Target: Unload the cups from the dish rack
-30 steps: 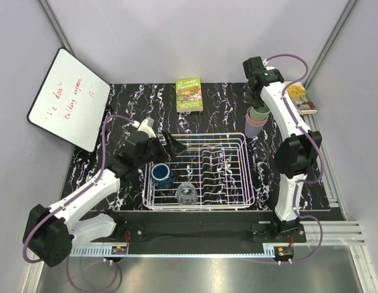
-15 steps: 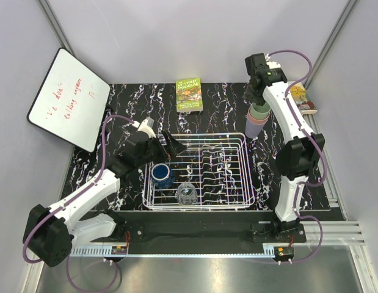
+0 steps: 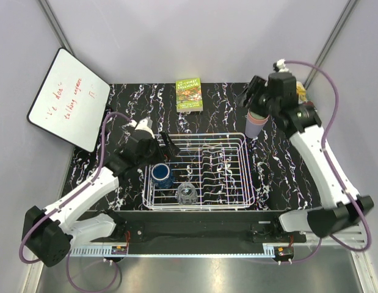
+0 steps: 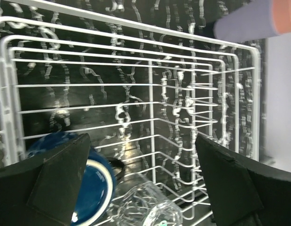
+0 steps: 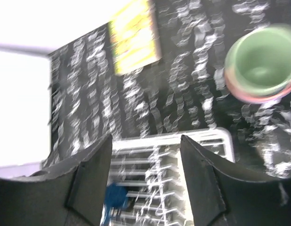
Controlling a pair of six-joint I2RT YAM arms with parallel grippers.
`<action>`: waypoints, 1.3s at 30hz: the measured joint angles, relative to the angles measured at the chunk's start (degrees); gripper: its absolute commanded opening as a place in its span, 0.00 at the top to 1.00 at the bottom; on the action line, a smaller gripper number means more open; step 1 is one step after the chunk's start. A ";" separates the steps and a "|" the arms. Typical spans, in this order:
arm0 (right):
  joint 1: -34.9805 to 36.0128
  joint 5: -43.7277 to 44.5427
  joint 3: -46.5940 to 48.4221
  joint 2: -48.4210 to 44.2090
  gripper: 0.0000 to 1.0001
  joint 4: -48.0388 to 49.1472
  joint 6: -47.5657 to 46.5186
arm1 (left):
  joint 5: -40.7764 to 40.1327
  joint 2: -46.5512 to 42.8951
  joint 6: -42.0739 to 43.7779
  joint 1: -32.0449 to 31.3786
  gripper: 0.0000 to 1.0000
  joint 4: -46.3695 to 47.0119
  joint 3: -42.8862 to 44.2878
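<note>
The white wire dish rack point(image 3: 245, 160) stands mid-table. Inside it are a dark blue cup point(image 3: 161, 175) and a clear glass cup point(image 3: 186, 194) on its side. My left gripper point(image 3: 170, 145) hovers open over the rack's back left corner. Its wrist view shows the dark blue cup point(image 4: 93, 188) and the clear glass point(image 4: 145, 202) below the empty left gripper point(image 4: 141, 141). Behind the rack's right corner stands a stack: pale green cup point(image 5: 260, 61) in a salmon pink cup point(image 5: 251, 96), on a lavender cup point(image 3: 257, 127). My right gripper point(image 3: 254, 101) hangs open just above the stack, holding nothing.
A green book point(image 3: 189, 94) lies behind the rack at the back. A whiteboard point(image 3: 68, 101) leans at the far left. A small yellow and red item point(image 3: 303, 97) sits at the back right, partly hidden by the right arm.
My right gripper has opened, released the pale green cup onto the stack and risen off it, while its arm swung out to the right. The left arm has barely shifted.
</note>
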 measured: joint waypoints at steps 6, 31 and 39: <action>8.20 -5.64 -16.87 -11.45 0.31 8.20 -0.02 | -9.01 -1.16 1.05 -6.40 0.01 -8.17 1.55; 13.68 -10.12 -38.03 -30.23 0.30 15.85 3.13 | -24.30 11.13 -10.14 -35.36 0.01 -17.64 4.90; 13.90 -10.69 -38.49 -31.98 0.30 15.85 3.23 | -24.81 15.54 -10.16 -35.85 0.55 -18.38 6.60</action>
